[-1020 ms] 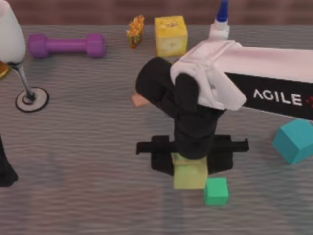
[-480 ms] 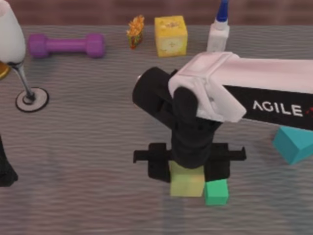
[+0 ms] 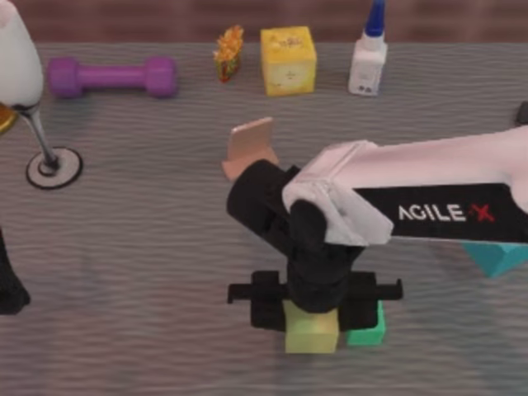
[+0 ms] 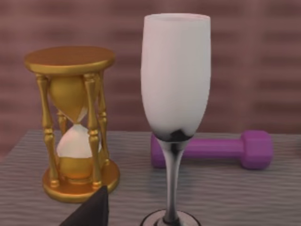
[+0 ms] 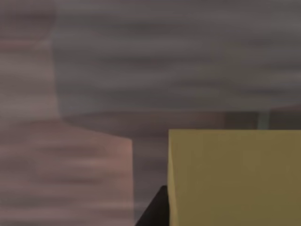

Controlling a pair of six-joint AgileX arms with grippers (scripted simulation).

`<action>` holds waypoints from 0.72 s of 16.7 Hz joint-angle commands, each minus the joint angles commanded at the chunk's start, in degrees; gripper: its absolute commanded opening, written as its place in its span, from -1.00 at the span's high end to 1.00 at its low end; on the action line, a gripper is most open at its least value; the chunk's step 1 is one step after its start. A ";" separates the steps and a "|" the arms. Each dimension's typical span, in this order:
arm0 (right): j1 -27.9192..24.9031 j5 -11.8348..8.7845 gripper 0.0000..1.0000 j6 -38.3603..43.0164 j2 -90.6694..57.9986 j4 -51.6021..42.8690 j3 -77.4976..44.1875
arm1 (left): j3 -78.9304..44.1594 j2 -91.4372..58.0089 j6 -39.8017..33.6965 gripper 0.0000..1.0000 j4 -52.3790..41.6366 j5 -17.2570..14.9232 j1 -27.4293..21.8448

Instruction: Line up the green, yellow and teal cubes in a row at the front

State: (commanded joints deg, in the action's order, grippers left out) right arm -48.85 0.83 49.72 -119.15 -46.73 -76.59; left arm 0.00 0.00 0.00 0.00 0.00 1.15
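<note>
Three cubes, one of each colour: the yellow (image 3: 312, 332) at the front centre, the green (image 3: 368, 327) close to its right side, the teal cube (image 3: 498, 258) well apart at the right edge (half under the arm). The right gripper (image 3: 314, 302) stands directly over the yellow, fingers clenched on it. The left gripper (image 3: 10, 290) is parked at the left edge; whether it grips anything cannot be told.

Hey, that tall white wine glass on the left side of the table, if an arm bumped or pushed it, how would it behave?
The wine glass would probably tip easily: a tall, wide bowl sits on a thin stem over a small round foot. It looks fragile, so a fall might break it. Once on its side it would likely roll, perhaps toward the hourglass standing close beside it.
</note>
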 joint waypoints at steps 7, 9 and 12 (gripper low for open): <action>0.00 0.00 0.25 0.00 0.00 0.00 0.00 | 0.00 0.00 0.00 -1.00 0.00 0.00 0.00; 0.00 0.00 -0.06 0.00 0.00 0.00 0.00 | 0.00 0.00 0.00 -1.00 0.00 0.00 0.00; 0.00 0.00 -0.51 0.00 0.00 0.00 0.00 | 0.00 0.00 0.00 -1.00 0.00 0.00 0.00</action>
State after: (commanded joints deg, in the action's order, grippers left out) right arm -48.85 0.83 49.72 -119.15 -46.73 -76.59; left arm 0.00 0.00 0.00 0.00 0.00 1.15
